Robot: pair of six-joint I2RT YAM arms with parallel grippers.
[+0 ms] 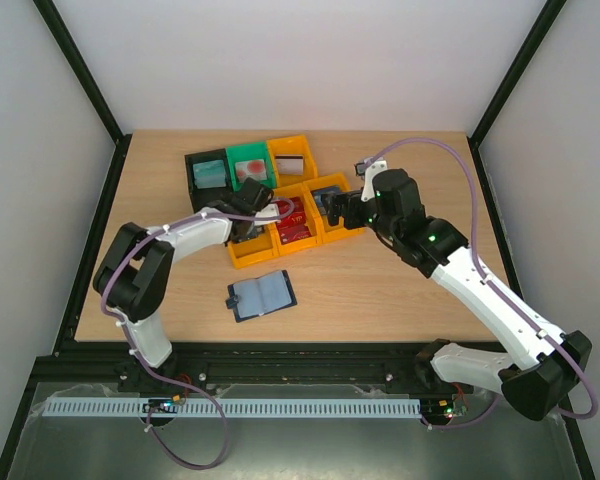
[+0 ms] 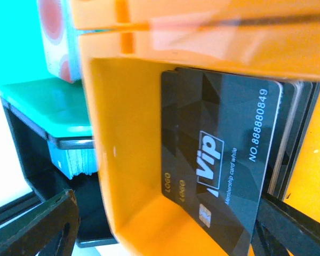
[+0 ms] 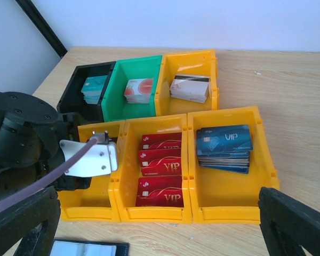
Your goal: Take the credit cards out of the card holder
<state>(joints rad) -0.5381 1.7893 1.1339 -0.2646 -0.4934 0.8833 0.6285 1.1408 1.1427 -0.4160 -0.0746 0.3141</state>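
Between the fingers of the left tool (image 2: 162, 234), the black card (image 2: 218, 160) in the orange bin (image 2: 112, 160) reads "Vip", "Membership card", "NO.888880849" and "LOGO" twice. Ahead of the right tool (image 3: 160, 229), the red cards (image 3: 161, 160) and the blue card (image 3: 224, 141) read "VIP".

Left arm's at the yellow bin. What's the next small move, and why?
Probably lift the left gripper straight out of the yellow bin: its jaws stand open, the black card rests inside, and the open wallet lies on the table.
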